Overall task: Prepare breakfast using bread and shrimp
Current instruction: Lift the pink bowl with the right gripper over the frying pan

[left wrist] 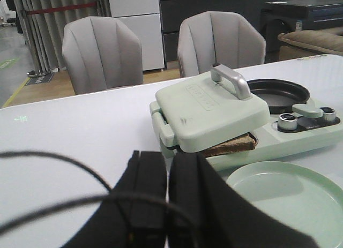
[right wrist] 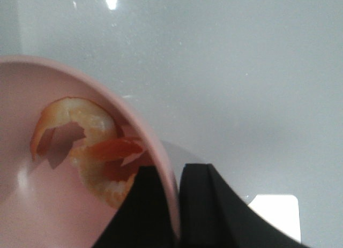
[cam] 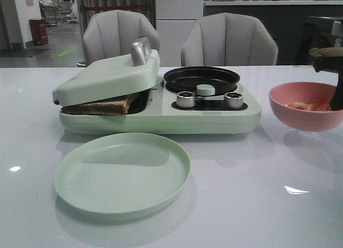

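White table [cam: 300,216] fills the view; on it, mid-left, a pale green breakfast maker [cam: 161,117], its press lid [cam: 107,79] tilted down but not flush, silver handle [cam: 140,51] on top; the bread [cam: 102,106] sits clamped under that lid, brown crust edge poking out at the front; left wrist view shows the same corner of bread [left wrist: 233,145] sticking from under the lid. Right half of the maker holds a black round pan [cam: 201,79] and two silver knobs [cam: 185,99]. Green plate [cam: 122,175] lies just in front of the maker, nothing on it. Pink bowl [cam: 300,110] hangs just off the table to the right, apart from the maker; shrimp [right wrist: 88,146] lie inside it, curled, pale with orange-red tails. Right gripper [right wrist: 179,205] straddles the bowl's rim, one finger inside and one outside, clenched on it. Left gripper [left wrist: 167,205] hangs over bare table left of the maker, fingers nearly closed, holding nothing.
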You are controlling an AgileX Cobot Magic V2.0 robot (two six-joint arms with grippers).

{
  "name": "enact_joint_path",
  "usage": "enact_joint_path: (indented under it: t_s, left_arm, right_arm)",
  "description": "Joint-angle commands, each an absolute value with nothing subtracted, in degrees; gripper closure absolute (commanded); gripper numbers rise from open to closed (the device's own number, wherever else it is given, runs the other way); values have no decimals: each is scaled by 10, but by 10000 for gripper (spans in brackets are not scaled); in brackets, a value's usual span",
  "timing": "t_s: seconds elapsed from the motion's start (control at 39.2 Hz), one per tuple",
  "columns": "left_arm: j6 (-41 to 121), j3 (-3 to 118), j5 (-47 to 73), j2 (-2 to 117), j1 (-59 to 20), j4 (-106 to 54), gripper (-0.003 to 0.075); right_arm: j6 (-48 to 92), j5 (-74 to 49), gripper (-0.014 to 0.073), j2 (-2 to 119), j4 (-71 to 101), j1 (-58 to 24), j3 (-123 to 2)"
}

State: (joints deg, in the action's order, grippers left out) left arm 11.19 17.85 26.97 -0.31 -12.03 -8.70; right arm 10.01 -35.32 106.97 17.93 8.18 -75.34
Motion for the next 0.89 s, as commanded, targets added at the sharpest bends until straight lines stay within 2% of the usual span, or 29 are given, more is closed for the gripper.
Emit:
enact_joint_path:
  t_s: [0.0,0.23,0.49,0.87]
  left_arm:
    - [107,194,223,-8,-121,-95,606]
    - [107,194,223,-8,-121,-95,606]
    - [107,194,223,-8,-121,-95,606]
    - [107,194,223,-8,-121,-95,606]
  right_arm:
    - [108,-326,470,1014,186,86,-772]
    - [109,-332,470,986,209,74,-772]
    - [112,-275,470,975,210,7,-772]
    - [112,-28,470,999,210,-104,-772]
